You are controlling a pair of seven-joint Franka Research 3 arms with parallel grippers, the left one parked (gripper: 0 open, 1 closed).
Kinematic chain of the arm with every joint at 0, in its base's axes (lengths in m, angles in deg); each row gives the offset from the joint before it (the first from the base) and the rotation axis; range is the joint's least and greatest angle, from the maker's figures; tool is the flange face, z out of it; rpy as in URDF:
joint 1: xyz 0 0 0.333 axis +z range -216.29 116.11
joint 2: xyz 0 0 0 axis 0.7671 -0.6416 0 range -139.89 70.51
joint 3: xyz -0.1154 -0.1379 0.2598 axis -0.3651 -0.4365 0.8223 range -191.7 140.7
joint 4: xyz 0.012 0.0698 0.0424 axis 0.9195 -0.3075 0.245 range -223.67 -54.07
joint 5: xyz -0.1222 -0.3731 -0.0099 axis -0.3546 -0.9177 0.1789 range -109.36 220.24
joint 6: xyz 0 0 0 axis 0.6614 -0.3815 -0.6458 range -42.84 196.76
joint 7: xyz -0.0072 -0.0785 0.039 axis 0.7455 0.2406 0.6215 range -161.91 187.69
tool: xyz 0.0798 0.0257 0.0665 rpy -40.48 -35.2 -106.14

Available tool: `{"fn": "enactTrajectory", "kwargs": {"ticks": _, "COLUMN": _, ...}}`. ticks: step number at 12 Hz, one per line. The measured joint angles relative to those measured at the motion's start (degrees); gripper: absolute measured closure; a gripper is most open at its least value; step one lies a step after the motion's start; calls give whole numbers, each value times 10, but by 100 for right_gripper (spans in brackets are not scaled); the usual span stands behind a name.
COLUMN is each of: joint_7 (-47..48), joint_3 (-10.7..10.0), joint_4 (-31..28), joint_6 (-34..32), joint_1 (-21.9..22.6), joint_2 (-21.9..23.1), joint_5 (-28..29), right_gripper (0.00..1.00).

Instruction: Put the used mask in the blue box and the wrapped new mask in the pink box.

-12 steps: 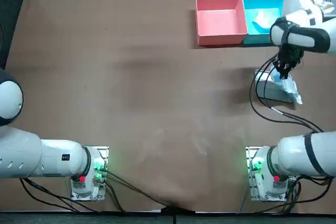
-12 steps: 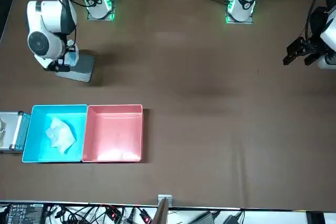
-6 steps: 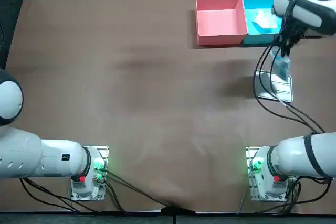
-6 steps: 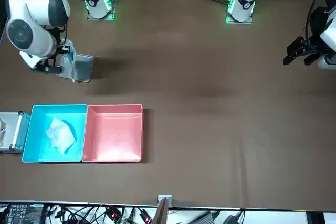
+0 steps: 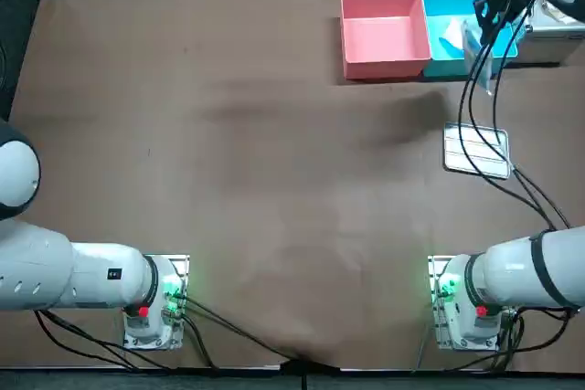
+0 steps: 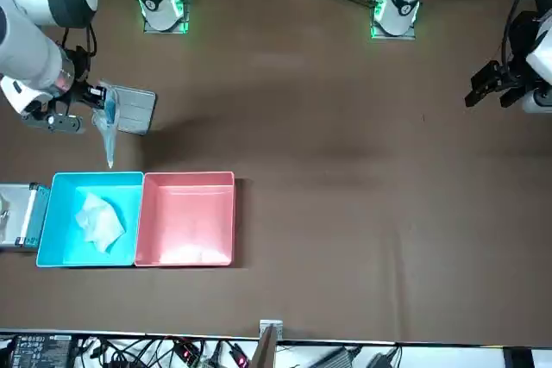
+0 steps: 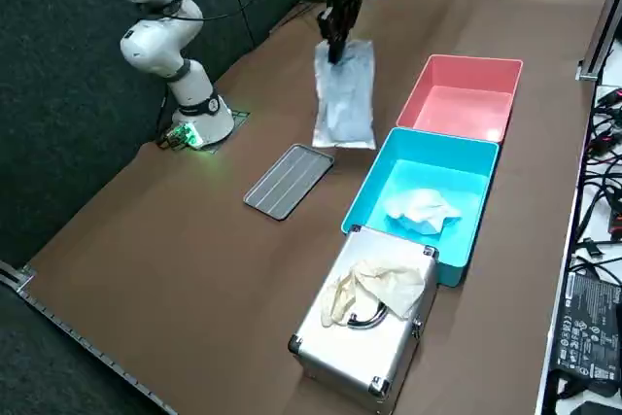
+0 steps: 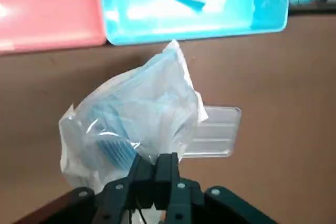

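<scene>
Far right corner of the table [image 5: 228, 134]: the blue box [image 6: 65, 213] already has the used mask [image 6: 99, 217] and the pink box [image 6: 188, 217] beside it is empty, so it's on the second half now. The wrapped new mask [image 7: 345, 99] dangles just short of the blue box, right gripper [image 8: 155, 160] jaws pinched on its top edge; next it needs to swing over the nearer blue box and drop (not the pink one). A second ago it sat on the metal tray [image 5: 475, 151] by the right edge; now it's lifted clear.
</scene>
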Motion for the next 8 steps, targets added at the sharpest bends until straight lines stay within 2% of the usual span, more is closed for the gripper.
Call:
{"fn": "enactTrajectory", "kwargs": {"ticks": 4, "joint_7": 83, "joint_3": 0, "joint_4": 94, "joint_6": 1, "joint_1": 9, "joint_2": -34, "joint_5": 59, "right_gripper": 98}}
{"fn": "enactTrajectory", "kwargs": {"ticks": 8, "joint_7": 186, "joint_3": 1, "joint_4": 177, "joint_6": 9, "joint_1": 54, "joint_2": -111, "joint_5": 64, "right_gripper": 98}}
